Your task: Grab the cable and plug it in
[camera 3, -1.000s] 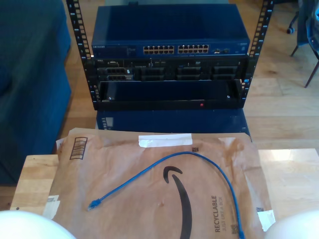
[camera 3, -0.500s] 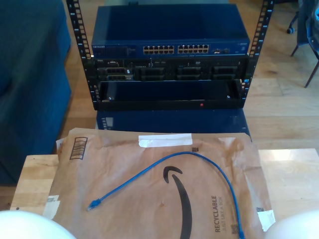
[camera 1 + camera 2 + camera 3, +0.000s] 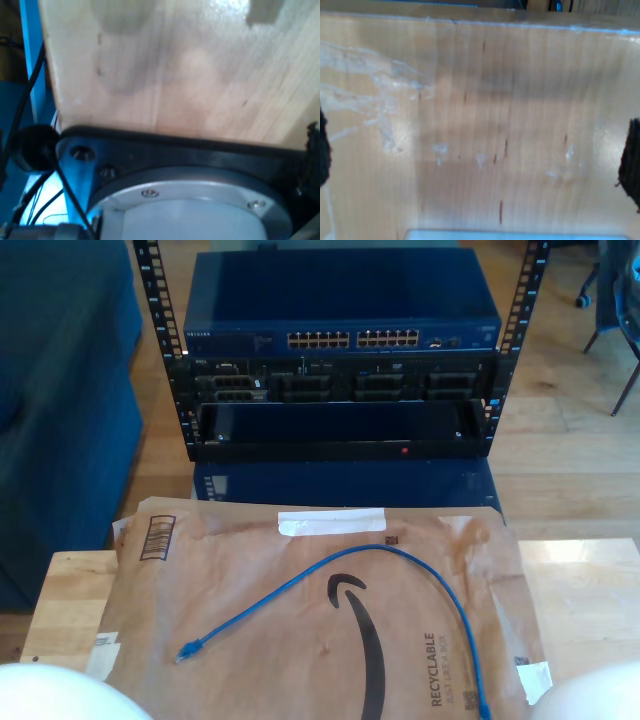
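Note:
The cable is thin and bright blue. It lies loose in an arc on a brown paper mailer in the exterior view. Its small plug end rests toward that view's left, and the other end runs off the bottom edge. My second gripper hangs open over bare wood, with dark fingertips at both picture edges and nothing between them. In the first wrist view a dark finger edge shows over wood, above a black and silver arm base.
A rack stands beyond the table, with a blue network switch and its row of ports on top. White rounded arm parts fill the exterior view's bottom corners. The wooden table lies under the mailer.

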### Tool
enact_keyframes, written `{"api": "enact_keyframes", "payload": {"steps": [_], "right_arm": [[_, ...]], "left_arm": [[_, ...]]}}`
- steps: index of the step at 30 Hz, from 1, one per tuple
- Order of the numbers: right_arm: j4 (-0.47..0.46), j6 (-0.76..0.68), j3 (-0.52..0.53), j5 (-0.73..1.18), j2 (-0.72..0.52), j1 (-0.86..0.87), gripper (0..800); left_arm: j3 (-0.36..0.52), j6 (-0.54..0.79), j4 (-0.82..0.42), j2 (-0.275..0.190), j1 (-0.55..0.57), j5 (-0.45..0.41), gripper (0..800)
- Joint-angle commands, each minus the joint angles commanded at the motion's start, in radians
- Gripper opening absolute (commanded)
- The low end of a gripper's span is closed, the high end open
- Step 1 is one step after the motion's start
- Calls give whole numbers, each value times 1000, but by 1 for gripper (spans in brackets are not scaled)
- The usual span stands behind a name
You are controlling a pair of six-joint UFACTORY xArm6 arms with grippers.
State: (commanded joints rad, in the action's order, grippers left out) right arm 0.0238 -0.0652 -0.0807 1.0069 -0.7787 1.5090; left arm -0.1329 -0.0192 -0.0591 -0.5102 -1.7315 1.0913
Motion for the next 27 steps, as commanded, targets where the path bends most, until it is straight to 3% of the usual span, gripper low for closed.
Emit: {"api": "enact_keyframes", "payload": {"steps": [3,9,21,27], "right_arm": [[2,-61,-72,100,0,-2,798],[5,-201,-196,167,2,-29,796],[5,-608,-342,207,15,-376,792],[6,-816,-417,270,37,-620,793]], "left_arm": [[-25,-5,0,-18,3,32,800],[-153,-38,8,-32,29,204,800],[-460,-453,83,-25,459,423,800],[-493,-606,109,-25,620,466,800]]}}
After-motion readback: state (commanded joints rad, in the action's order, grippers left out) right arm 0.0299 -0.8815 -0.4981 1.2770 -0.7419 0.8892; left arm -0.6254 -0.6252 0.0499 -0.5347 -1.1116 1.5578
